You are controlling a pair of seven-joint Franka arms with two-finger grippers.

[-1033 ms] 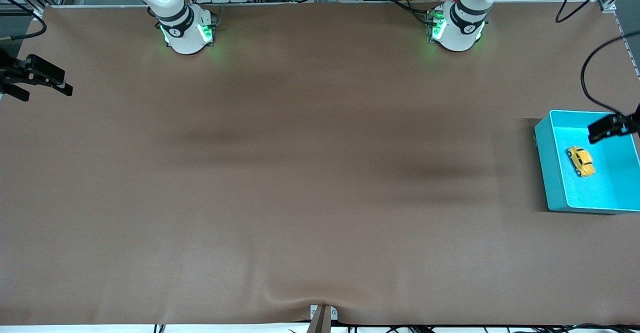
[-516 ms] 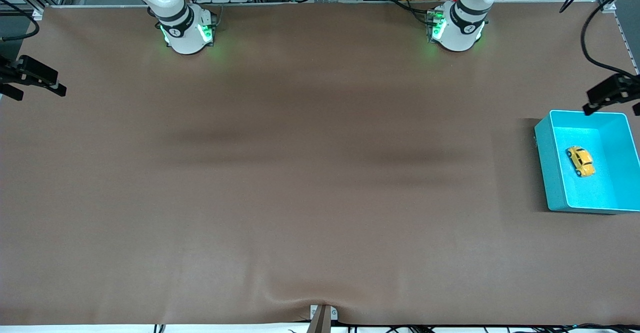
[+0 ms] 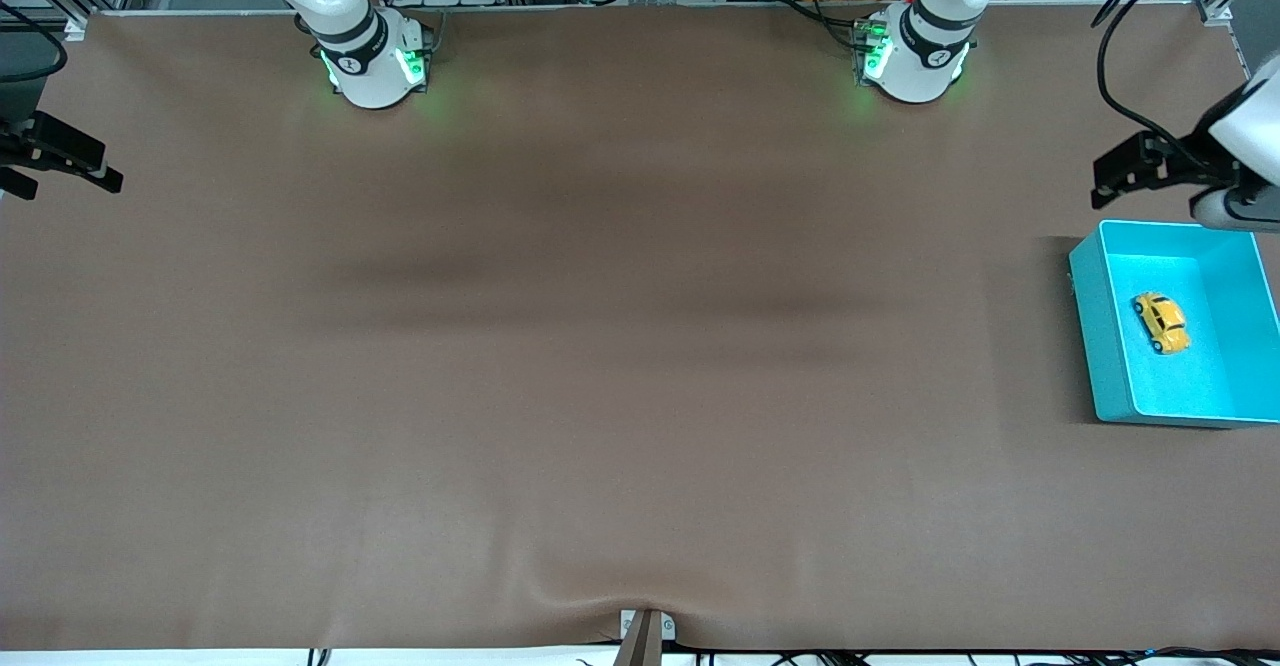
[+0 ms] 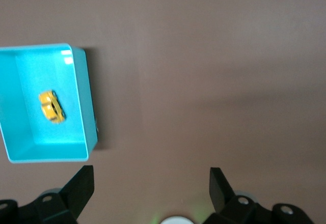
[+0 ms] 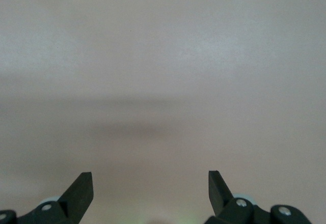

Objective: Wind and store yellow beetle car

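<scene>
Both grippers hang empty with fingers spread wide over a brown table: the left gripper [image 3: 1110, 174] is raised above the tabletop at the left arm's end, just beside the rim of a teal bin [image 3: 1095, 336], while the right gripper [image 3: 75, 161] waits at the right arm's end, over the table's edge there. From the left wrist view, the left gripper [image 4: 152, 186] shows two dark fingers [image 4: 80, 186] well apart, nothing between them, with the teal bin [image 4: 84, 96] and bare tabletop in sight past them. From the right wrist view, the right gripper [image 5: 151, 186] is equally wide, its fingers [image 5: 81, 187] framing only plain brown surface.

Inside the bin, the yellow beetle car [image 3: 1161, 322] rests on its wheels on the teal floor, roughly in the middle and clear of all four walls, angled across the bin. It appears again in the left wrist view as a small yellow-orange shape [image 4: 51, 106] on the bin's floor. Neither gripper touches the car or the bin. The table [image 3: 620, 346] is covered in a brown mat, slightly rumpled near the front camera's edge.
</scene>
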